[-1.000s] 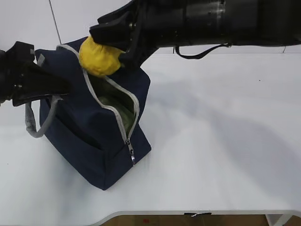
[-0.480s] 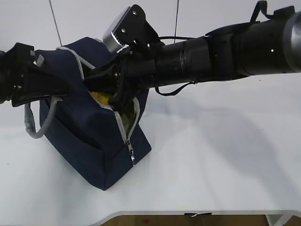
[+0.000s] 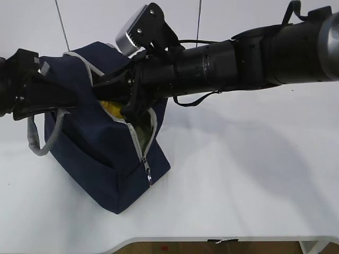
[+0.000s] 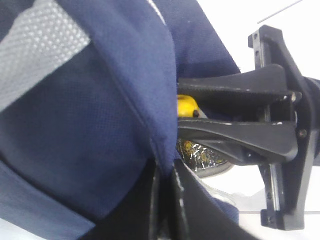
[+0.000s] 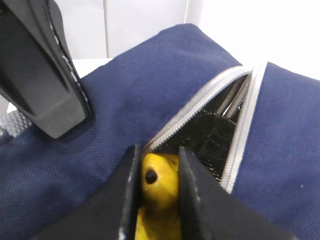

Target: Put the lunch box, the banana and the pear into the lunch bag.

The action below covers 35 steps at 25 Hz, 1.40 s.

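Down from above the zip, the right gripper (image 5: 156, 172) now sits inside the lunch bag (image 3: 95, 153), jaws still clamped on the pear (image 5: 156, 182). Left gripper (image 4: 164, 200) stays pinched shut on the bag's edge, holding it open. Release looks next.

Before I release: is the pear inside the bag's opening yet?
Partly in: the pear, clamped by the right pincer, sits between the lunch bag's zipper edges.
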Each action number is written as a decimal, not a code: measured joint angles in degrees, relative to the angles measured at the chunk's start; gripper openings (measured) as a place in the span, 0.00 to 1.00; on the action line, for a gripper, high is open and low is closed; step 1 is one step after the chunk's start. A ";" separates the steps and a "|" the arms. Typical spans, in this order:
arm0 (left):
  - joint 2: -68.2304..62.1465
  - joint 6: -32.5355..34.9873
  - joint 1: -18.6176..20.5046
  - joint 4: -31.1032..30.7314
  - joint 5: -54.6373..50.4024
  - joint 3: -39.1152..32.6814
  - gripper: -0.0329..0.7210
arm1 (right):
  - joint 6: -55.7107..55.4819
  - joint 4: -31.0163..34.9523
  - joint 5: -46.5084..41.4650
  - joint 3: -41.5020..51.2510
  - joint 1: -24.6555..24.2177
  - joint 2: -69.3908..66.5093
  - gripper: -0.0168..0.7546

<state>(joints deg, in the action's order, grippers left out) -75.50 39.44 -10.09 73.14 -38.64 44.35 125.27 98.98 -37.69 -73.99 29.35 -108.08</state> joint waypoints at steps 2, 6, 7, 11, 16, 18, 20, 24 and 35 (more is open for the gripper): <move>0.00 0.00 0.00 0.00 0.00 0.00 0.04 | 0.00 0.61 -0.07 0.00 0.00 0.00 0.23; 0.00 0.00 0.00 0.00 0.00 0.00 0.04 | 0.05 2.46 -0.21 0.00 0.00 -0.05 0.23; 0.00 0.00 0.00 0.00 0.00 0.00 0.04 | 0.05 2.73 -0.21 0.00 0.00 -0.05 0.22; 0.00 0.00 0.00 0.00 -0.11 0.00 0.04 | 0.05 3.06 -0.10 0.00 0.00 -0.05 0.22; 0.00 0.00 0.00 0.00 -0.68 0.00 0.04 | 0.05 3.30 0.14 0.00 0.00 -0.05 0.23; 0.00 0.00 0.00 0.00 -0.80 0.00 0.04 | 0.05 3.30 -0.19 0.00 0.00 -0.13 0.28; 0.00 0.00 0.00 0.00 -0.93 0.00 0.04 | 0.05 3.30 -0.55 0.00 0.00 -0.13 0.38; 0.00 0.00 0.00 -0.11 -1.29 0.00 0.04 | 0.05 3.58 -1.10 -0.11 0.00 -0.13 0.59; 0.00 0.00 0.00 -0.32 -1.58 0.00 0.04 | 0.05 3.71 0.15 -0.11 0.00 3.80 0.62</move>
<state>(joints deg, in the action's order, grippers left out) -75.50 39.44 -10.09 72.82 -40.22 44.35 125.32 102.69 -37.54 -74.11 29.35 -104.29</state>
